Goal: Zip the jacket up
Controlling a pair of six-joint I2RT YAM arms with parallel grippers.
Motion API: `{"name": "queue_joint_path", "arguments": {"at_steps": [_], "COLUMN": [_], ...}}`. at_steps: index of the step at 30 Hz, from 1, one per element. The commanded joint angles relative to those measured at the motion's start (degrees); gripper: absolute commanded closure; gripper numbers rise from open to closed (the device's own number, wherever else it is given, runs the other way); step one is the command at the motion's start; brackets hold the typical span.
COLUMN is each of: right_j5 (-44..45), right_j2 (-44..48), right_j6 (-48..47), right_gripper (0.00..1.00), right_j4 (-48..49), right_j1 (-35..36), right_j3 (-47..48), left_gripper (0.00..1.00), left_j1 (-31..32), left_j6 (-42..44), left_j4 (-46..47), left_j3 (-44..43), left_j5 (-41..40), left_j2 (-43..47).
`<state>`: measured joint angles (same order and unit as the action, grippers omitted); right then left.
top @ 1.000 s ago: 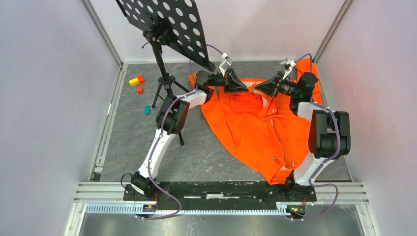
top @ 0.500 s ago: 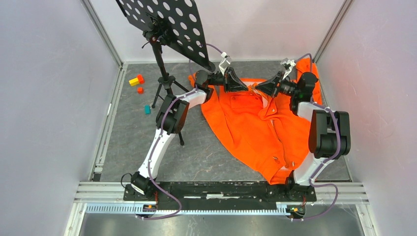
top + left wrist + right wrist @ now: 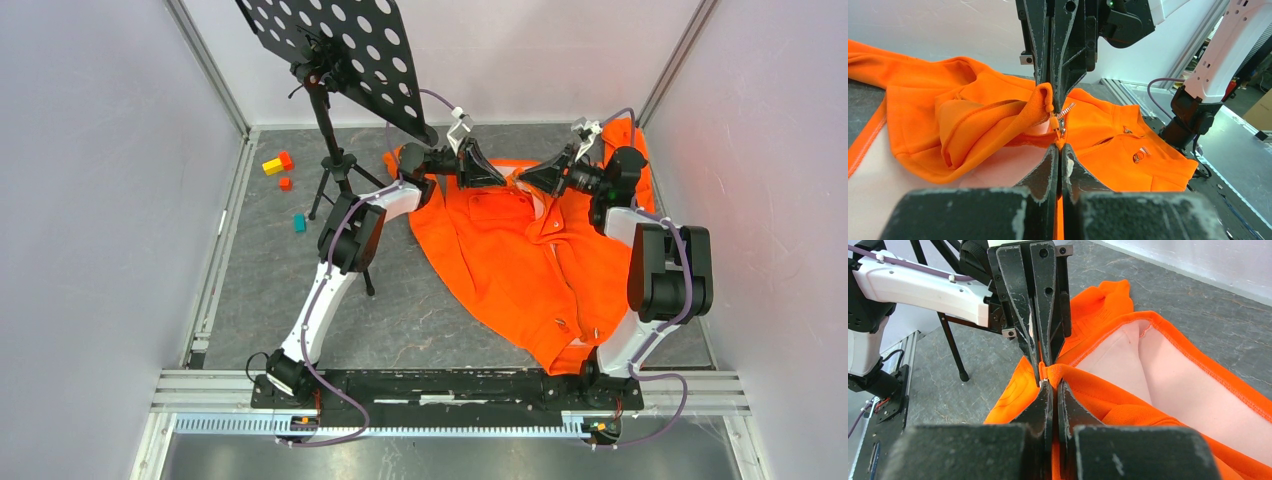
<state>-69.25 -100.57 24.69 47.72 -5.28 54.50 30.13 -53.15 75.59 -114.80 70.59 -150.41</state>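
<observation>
The orange jacket (image 3: pixel 510 260) lies on the grey floor with its collar at the far end and its front mostly closed. My left gripper (image 3: pixel 503 178) and right gripper (image 3: pixel 521 182) meet tip to tip at the collar. In the left wrist view my left gripper (image 3: pixel 1060 149) is shut on a thin fold of jacket (image 3: pixel 973 115) just below the metal zipper slider (image 3: pixel 1061 122). The right gripper (image 3: pixel 1052 92) pinches the collar edge above it. In the right wrist view my right gripper (image 3: pixel 1053 382) is shut on the jacket (image 3: pixel 1168 370), with the left gripper (image 3: pixel 1040 357) opposite it.
A black perforated music stand (image 3: pixel 330 40) on a tripod (image 3: pixel 340 180) stands just left of the left arm. Small yellow and orange blocks (image 3: pixel 278 165) and a teal block (image 3: pixel 299 222) lie at the far left. Walls close in on both sides.
</observation>
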Motion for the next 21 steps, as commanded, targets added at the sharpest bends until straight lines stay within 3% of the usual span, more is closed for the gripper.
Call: {"name": "queue_joint_path", "arguments": {"at_steps": [1,21], "right_j5": [-1.4,-1.5], "right_j2": [0.1,-0.2], "right_j6": [0.9,2.1], "right_gripper": [1.0,1.0], "right_j4": [3.8,4.8], "right_j1": [0.7,1.0], "right_j3": [0.2,0.4], "left_gripper": [0.98,0.98], "left_j1": [0.5,2.6], "left_j6": [-0.3,2.2], "left_j4": [2.2,-2.3], "left_j3": [-2.7,-3.0], "left_j5": [0.0,2.2], "left_j2": [-0.7,0.1]}}
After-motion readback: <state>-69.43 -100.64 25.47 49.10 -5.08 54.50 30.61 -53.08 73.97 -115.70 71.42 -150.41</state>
